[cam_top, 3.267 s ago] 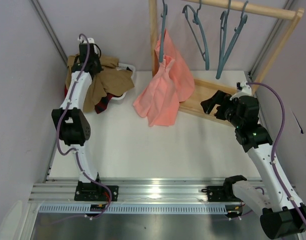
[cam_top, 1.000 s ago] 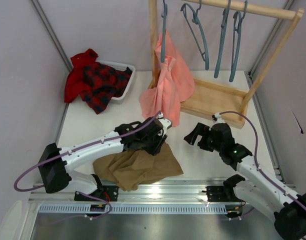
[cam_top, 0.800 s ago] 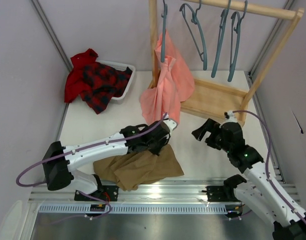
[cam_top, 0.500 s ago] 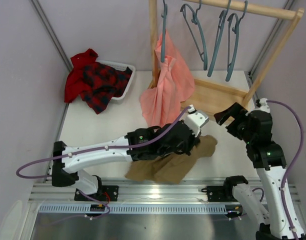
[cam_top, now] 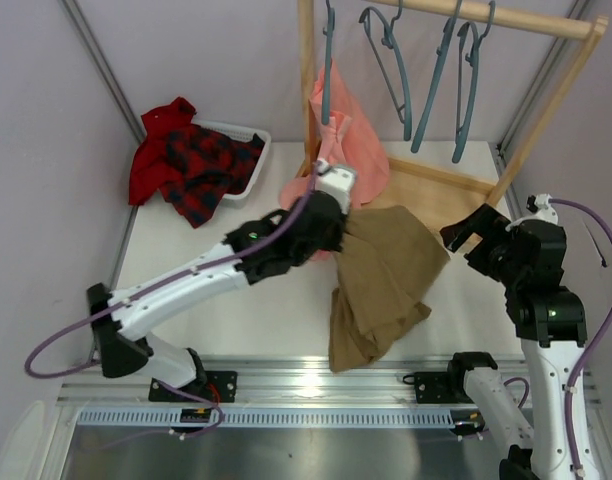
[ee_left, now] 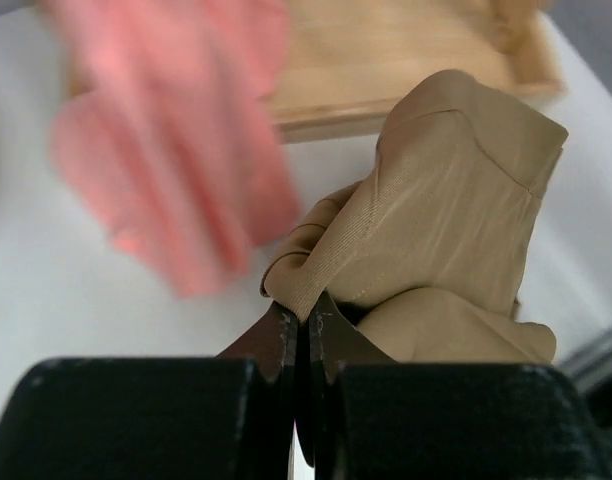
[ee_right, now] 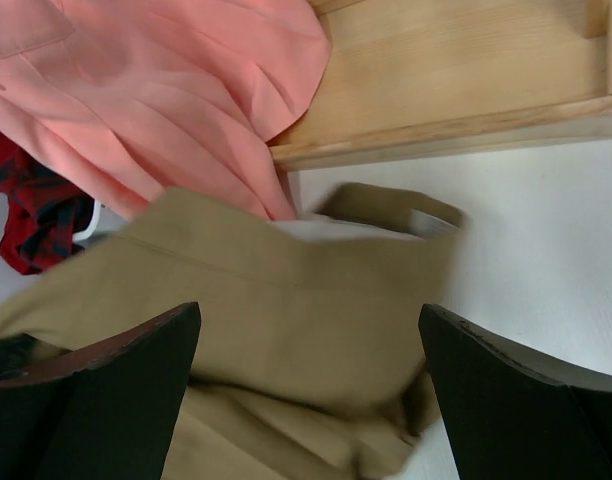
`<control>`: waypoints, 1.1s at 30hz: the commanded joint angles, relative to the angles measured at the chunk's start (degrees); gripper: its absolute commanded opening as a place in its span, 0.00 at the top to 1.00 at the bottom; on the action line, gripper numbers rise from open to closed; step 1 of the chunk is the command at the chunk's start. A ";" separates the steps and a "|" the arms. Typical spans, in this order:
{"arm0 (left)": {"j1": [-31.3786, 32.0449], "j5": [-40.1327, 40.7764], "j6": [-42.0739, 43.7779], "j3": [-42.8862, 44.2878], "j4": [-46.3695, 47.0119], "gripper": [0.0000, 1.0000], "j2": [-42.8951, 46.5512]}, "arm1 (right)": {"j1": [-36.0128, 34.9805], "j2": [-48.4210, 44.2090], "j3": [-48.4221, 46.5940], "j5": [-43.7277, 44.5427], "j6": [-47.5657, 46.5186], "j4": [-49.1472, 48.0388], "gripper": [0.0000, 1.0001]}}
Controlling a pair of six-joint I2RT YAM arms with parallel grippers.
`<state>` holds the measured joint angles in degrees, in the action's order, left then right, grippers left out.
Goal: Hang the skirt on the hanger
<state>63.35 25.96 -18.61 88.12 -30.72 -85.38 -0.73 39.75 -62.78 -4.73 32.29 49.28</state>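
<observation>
- Top external view: we are watching the left gripper (cam_top: 336, 200) reaching out beside the pink garment (cam_top: 354, 150), its jaws clenching the top edge of the skirt (cam_top: 386, 270).
- The skirt is hanging down from that grip as a long tan drape, spreading over the near corner of the wooden rack base (cam_top: 456, 190) and trailing toward the near edge of the tabletop (cam_top: 246, 300).
- From the left wrist, we are seeing the left gripper (ee_left: 304, 325) pinching a bunched fold of the skirt (ee_left: 436, 200), jaws pressed together on the cloth.
- The right gripper (cam_top: 469, 228) is hovering just right of the skirt with its jaws spread wide, gripping nothing.
- In the right wrist view, the skirt (ee_right: 266, 300) is filling the space in front of the right gripper (ee_right: 308, 315).
- The hanger (cam_top: 464, 95) is dangling bare on the rail (cam_top: 506, 15), well above the skirt.
- The plaid garment (cam_top: 186, 165) is lying over the white basket (cam_top: 248, 170), far left.
</observation>
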 commanded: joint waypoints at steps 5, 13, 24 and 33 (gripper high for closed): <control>-6.93 -6.33 5.50 -16.79 -1.10 1.00 22.96 | 0.20 0.07 5.82 -10.27 -1.44 -7.43 0.01; -7.89 -3.45 2.26 -29.24 -5.68 1.00 28.35 | 0.12 0.85 11.54 -12.50 0.49 -12.10 0.01; 7.21 -19.60 3.84 -10.36 10.25 1.00 -5.29 | 2.12 3.50 9.00 -5.47 -2.76 -5.96 0.01; 7.32 -11.19 2.71 -8.99 6.82 0.01 -6.74 | 4.69 2.70 7.41 -3.87 -7.33 -1.37 0.01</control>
<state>74.85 10.52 -14.55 80.55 -24.73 -99.07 3.64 43.13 -54.04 -7.79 27.77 46.98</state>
